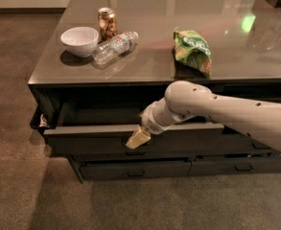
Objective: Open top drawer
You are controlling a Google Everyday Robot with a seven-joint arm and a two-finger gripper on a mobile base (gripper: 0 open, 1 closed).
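The top drawer [92, 137] is a wide dark grey metal drawer under the tabletop, pulled part way out, with a dim inside showing behind its front. My gripper [137, 139] hangs from the pale arm at the middle of the drawer front's upper edge, over the spot where the handle sits. The handle itself is hidden behind the gripper.
On the glossy table top [145, 66] stand a white bowl [80, 40], a can [107, 23], a lying clear bottle [114, 46] and a green snack bag [193, 51]. Two slimmer drawers [135, 169] sit below. Bare concrete floor lies in front.
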